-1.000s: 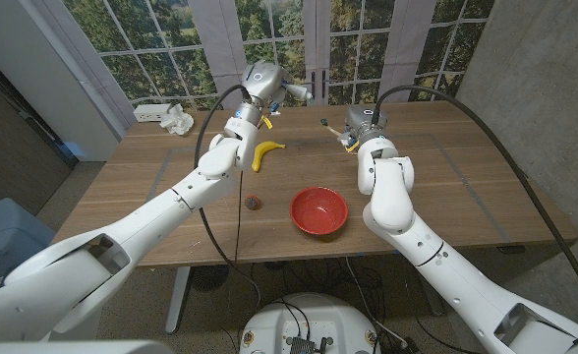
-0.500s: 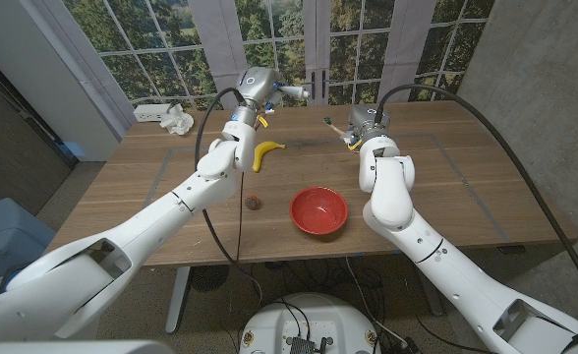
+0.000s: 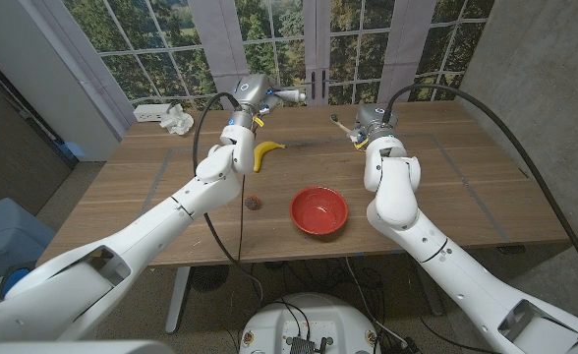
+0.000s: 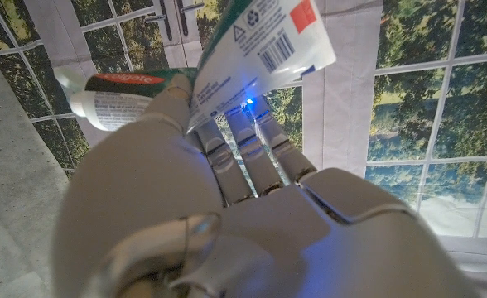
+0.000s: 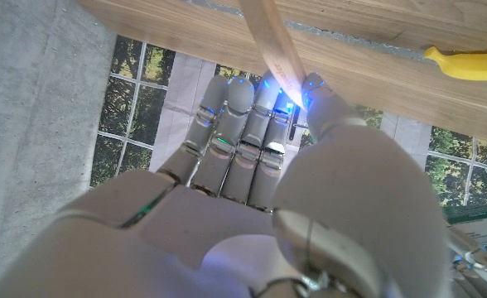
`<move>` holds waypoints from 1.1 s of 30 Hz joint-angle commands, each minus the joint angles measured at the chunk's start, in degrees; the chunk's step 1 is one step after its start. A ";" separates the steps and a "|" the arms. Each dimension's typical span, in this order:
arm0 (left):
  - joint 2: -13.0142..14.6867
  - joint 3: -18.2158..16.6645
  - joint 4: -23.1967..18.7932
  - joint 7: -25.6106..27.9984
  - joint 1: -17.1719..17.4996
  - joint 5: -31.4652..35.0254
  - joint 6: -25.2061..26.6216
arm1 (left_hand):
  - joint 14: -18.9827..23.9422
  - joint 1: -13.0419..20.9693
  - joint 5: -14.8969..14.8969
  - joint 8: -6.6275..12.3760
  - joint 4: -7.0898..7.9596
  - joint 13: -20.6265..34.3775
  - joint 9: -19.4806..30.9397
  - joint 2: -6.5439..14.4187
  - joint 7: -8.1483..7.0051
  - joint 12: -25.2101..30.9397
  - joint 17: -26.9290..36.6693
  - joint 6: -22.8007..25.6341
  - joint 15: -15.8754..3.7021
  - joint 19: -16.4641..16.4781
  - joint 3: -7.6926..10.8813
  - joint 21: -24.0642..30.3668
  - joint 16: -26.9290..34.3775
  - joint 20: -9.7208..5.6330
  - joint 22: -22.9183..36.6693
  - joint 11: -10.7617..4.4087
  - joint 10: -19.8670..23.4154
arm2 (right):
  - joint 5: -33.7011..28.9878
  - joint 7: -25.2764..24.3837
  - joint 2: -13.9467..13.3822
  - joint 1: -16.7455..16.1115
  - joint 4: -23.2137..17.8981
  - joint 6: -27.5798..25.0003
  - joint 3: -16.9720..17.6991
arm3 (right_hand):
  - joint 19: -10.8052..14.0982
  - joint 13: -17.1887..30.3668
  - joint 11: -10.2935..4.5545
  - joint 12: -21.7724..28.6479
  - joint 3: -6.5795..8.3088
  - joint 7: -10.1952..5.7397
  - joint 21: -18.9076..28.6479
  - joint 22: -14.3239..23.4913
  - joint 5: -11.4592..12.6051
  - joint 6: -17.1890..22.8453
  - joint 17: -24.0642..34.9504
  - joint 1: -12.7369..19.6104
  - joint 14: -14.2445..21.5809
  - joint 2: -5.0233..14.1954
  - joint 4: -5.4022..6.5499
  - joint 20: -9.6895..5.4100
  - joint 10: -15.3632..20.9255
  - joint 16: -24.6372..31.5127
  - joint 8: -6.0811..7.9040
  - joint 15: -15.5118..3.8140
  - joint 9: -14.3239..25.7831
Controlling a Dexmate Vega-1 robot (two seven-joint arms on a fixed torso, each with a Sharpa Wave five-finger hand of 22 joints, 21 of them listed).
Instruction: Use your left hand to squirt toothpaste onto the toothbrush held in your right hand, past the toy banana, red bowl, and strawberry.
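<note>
My left hand (image 3: 251,95) is raised over the far side of the wooden table (image 3: 486,187), fingers wrapped around the toothpaste tube (image 4: 227,62), whose cap end points right toward the other hand. My right hand (image 3: 368,122) pinches the wooden toothbrush (image 5: 272,45) between thumb and fingers; its head (image 3: 334,118) points left. Tube and brush are near each other but apart. The toy banana (image 3: 264,152) lies below my left hand. The red bowl (image 3: 318,210) sits nearer, with the strawberry (image 3: 255,203) to its left.
</note>
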 commanded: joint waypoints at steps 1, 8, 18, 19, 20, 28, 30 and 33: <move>0.29 -1.90 -4.17 -1.71 2.87 -6.36 4.25 | -0.36 -0.63 -0.02 -0.13 0.33 -0.03 -0.05 0.07 0.41 -0.09 0.10 -0.28 -7.38 -0.19 0.10 0.45 -0.24 -4.29 -0.02 0.12 -0.10 | 2.11 -2.61 -1.36 -1.98 -2.65 -2.24 1.22 | -0.37 0.07 -3.13 0.32 3.76 -0.30 0.28 0.03 0.29 0.40 0.18 0.02 0.01 0.47 1.85 -1.19 3.35 -0.22 0.27 -5.49 0.38; 0.55 -2.42 -5.99 -1.97 4.10 -9.34 6.22 | -0.38 -1.22 -0.08 -0.25 0.37 -0.30 -0.12 0.02 0.80 -0.24 -0.05 -0.71 -7.33 -0.31 0.15 0.49 -0.50 -4.04 -0.09 0.10 -0.21 | 3.47 -4.10 -1.87 -3.22 -4.22 -3.62 2.00 | -0.40 0.06 -3.13 0.30 3.75 -0.24 0.29 0.03 0.28 0.51 0.17 -0.05 -0.07 0.42 1.88 -1.15 3.40 -0.25 0.28 -5.45 0.36; 0.94 -3.01 -8.00 -3.13 5.13 -14.40 8.58 | -0.60 -1.88 -0.15 -0.37 0.37 -0.60 -0.20 -0.14 0.96 -0.53 -0.28 -1.23 -7.26 -0.40 0.21 0.55 -0.90 -3.79 -0.15 0.09 -0.65 | 5.14 -5.02 -2.81 -4.45 -5.99 -5.31 2.47 | -0.38 0.21 -3.00 0.34 3.80 -0.22 0.33 0.03 0.29 0.55 0.19 0.05 -0.01 0.48 1.85 -1.09 3.39 -0.21 0.26 -5.47 0.38; 0.96 -3.10 -8.14 -3.22 5.21 -14.97 8.75 | -0.62 -1.96 -0.15 -0.39 0.38 -0.63 -0.21 -0.12 1.03 -0.55 -0.32 -1.31 -7.24 -0.43 0.23 0.55 -0.96 -3.76 -0.16 0.08 -0.68 | 5.32 -5.22 -2.91 -4.56 -6.15 -5.37 2.46 | -0.42 0.11 -2.95 0.29 3.78 -0.22 0.32 0.03 0.29 0.52 0.20 0.04 -0.02 0.43 1.84 -1.11 3.42 -0.19 0.24 -5.47 0.37; 1.00 -3.09 -8.27 -3.29 5.24 -15.38 9.04 | -0.64 -2.03 -0.16 -0.39 0.38 -0.67 -0.22 -0.12 1.12 -0.58 -0.35 -1.35 -7.25 -0.45 0.26 0.55 -1.01 -3.76 -0.17 0.08 -0.72 | 5.43 -5.42 -3.00 -4.65 -6.27 -5.47 2.42 | -0.38 0.23 -2.99 0.30 3.81 -0.20 0.33 0.03 0.29 0.54 0.19 0.06 -0.02 0.46 1.84 -1.07 3.28 -0.21 0.23 -5.47 0.36; 1.26 -4.02 -9.46 -4.05 5.82 -20.17 11.00 | -0.77 -2.40 -0.19 -0.43 0.32 -0.87 -0.27 -0.21 1.38 -0.71 -0.54 -1.60 -7.25 -0.50 0.38 0.60 -1.30 -3.64 -0.21 0.10 -0.90 | 7.04 -6.34 -3.77 -5.07 -7.16 -6.05 2.47 | -0.40 0.31 -3.13 0.33 3.82 -0.20 0.34 0.02 0.29 0.56 0.20 0.07 -0.01 0.44 1.84 -1.11 3.36 -0.18 0.21 -5.48 0.37; 1.46 -4.22 -9.86 -4.36 5.84 -21.37 11.55 | -0.82 -2.51 -0.20 -0.46 0.31 -0.92 -0.28 -0.28 1.41 -0.77 -0.58 -1.70 -7.21 -0.49 0.37 0.62 -1.37 -3.60 -0.22 0.10 -1.02 | 7.47 -6.47 -3.98 -5.05 -7.24 -6.22 2.43 | -0.39 0.18 -3.11 0.27 3.80 -0.17 0.35 0.02 0.28 0.59 0.20 0.04 -0.02 0.41 1.86 -1.06 3.42 -0.16 0.23 -5.45 0.40; 1.84 -3.91 -10.44 -4.34 5.72 -22.21 12.86 | -0.90 -2.87 -0.23 -0.55 0.32 -1.10 -0.34 -0.32 1.50 -1.13 -0.75 -2.05 -7.12 -0.55 0.47 0.64 -1.60 -3.46 -0.25 0.15 -1.83 | 8.08 -6.54 -4.35 -4.97 -7.37 -6.45 2.32 | -0.41 0.14 -3.10 0.24 3.82 -0.11 0.35 0.02 0.28 0.61 0.20 0.07 -0.01 0.42 1.84 -1.04 3.44 -0.16 0.24 -5.47 0.42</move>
